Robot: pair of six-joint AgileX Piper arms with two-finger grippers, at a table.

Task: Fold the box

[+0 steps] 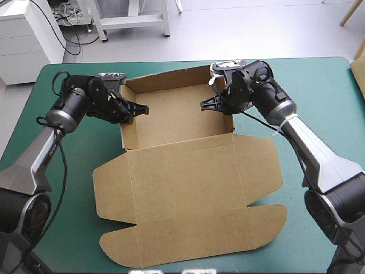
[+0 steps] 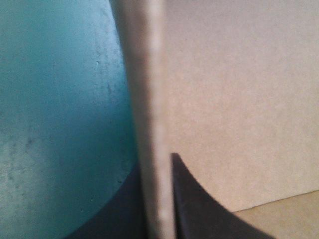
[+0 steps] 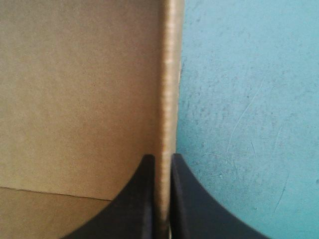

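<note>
Wide shot first: the table (image 1: 319, 97) under its teal-green cover, and the brown box (image 1: 182, 188) takes up the middle of it, running from close to the far edge down almost to the near edge. Its far half is an open tray (image 1: 177, 117) with walls raised on the far, left and right sides. Its near half, the lid (image 1: 188, 228), stretches out from the lifted tray with its rounded flaps spread toward the near edge.

Now the arms, one on each side of the tray. The left gripper (image 1: 137, 109) reaches in over the tray's left wall (image 2: 144, 99). From the wrist camera you can see that wall's edge running straight between the black fingers, one inside the tray, one outside over the cover, clamped tight on the board. Across from it, the right gripper (image 1: 209, 104) is pinched on the tray's right wall (image 3: 168, 74) the same way, fingers all but together with only the board's thickness between them.
</note>
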